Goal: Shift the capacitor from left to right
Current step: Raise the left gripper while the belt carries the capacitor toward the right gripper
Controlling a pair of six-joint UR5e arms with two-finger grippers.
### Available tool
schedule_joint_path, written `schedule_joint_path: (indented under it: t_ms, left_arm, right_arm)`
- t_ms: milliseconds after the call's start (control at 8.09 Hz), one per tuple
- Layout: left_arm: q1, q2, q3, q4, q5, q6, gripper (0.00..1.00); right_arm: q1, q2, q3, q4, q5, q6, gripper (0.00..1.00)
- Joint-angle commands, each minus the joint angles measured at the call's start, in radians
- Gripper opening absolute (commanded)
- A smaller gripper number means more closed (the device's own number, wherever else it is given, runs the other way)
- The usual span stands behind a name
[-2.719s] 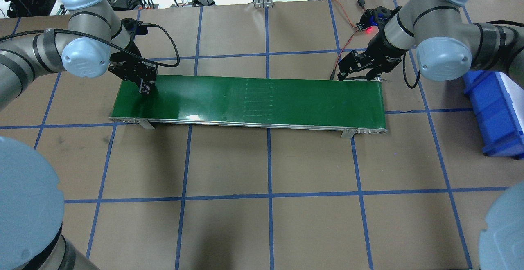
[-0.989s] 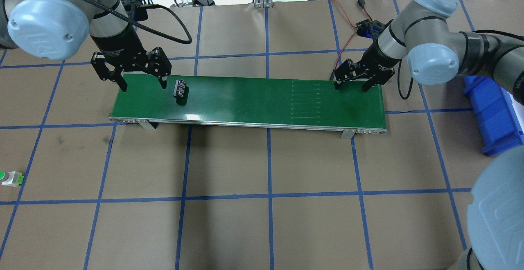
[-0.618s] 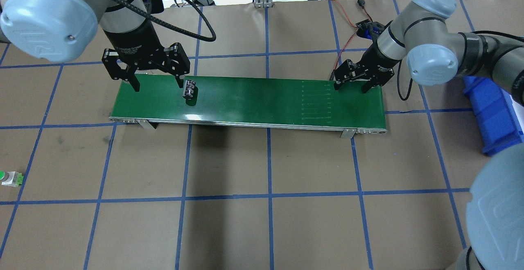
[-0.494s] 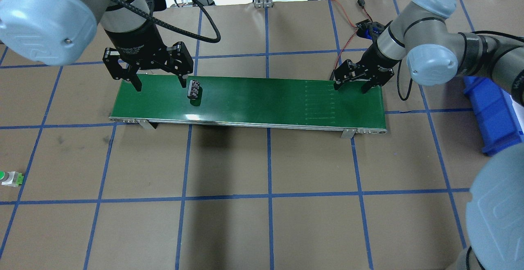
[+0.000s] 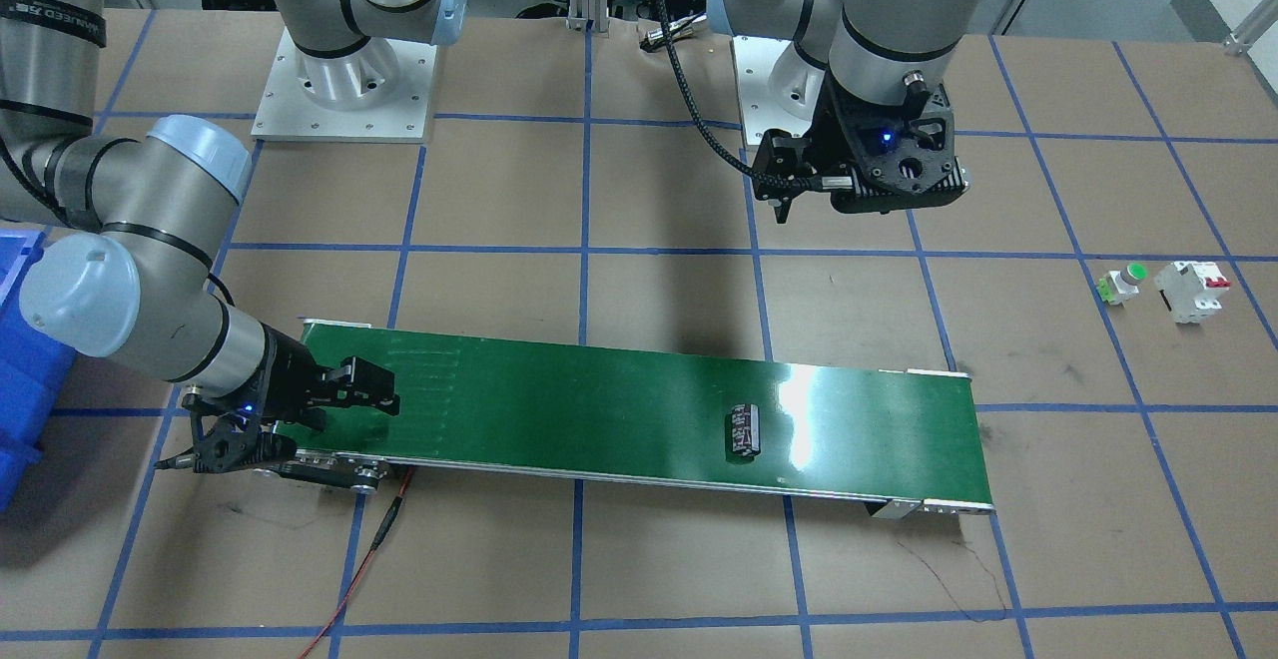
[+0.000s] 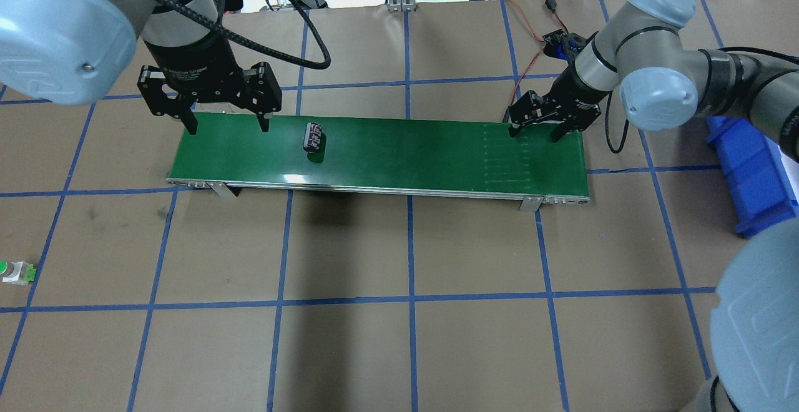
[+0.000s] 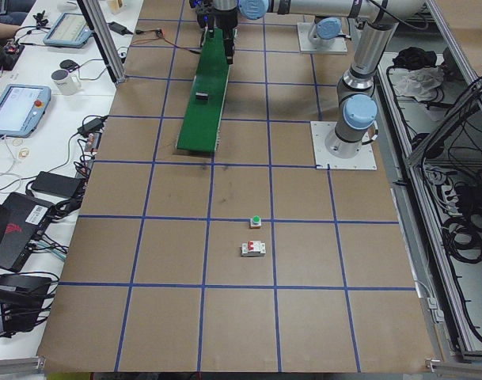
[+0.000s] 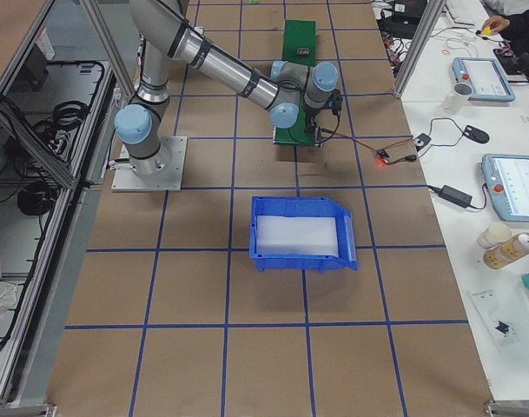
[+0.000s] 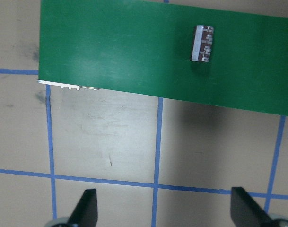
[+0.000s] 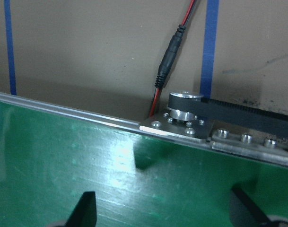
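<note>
The capacitor (image 6: pixel 313 137), a stubby dark cylinder with pale markings, lies on its side on the green conveyor belt (image 6: pixel 406 150), in the belt's left part. It also shows in the front view (image 5: pixel 743 430) and the left wrist view (image 9: pixel 203 43). My left gripper (image 6: pixel 228 128) is open and empty, raised near the belt's left end, to the left of the capacitor and apart from it. My right gripper (image 6: pixel 534 133) is open and empty, low over the belt's right end; its wrist view shows the belt's edge and roller (image 10: pixel 184 111).
A blue bin (image 6: pixel 758 175) stands on the table right of the belt. A green-capped push button (image 5: pixel 1123 283) and a white breaker (image 5: pixel 1191 290) sit on the table's left side. A red wire (image 10: pixel 174 52) runs from the belt's right end.
My left gripper opened, let go of the capacitor on the belt's left end and rose. The capacitor has moved rightward along the belt. My right gripper stays at the right end.
</note>
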Motion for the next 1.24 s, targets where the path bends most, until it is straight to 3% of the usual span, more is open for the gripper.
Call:
schedule_joint_path:
  t_ms: [0, 618, 865, 1112]
  left_arm:
    - [0.006, 0.004, 0.001, 0.001, 0.049, 0.003, 1.0]
    - [0.009, -0.003, -0.004, 0.009, 0.046, 0.003, 1.0]
    - [0.009, -0.003, -0.007, 0.009, 0.046, 0.003, 1.0]
    - [0.009, 0.003, -0.004, 0.011, 0.046, 0.003, 1.0]
  right_arm:
    - [-0.001, 0.001, 0.0, -0.003, 0.001, 0.0, 0.98]
    - [0.0, 0.001, 0.0, -0.005, 0.001, 0.0, 0.95]
    - [0.0, 0.001, 0.0, -0.006, 0.001, -0.002, 0.76]
    - [0.0, 0.001, 0.0, -0.003, -0.001, 0.0, 0.86]
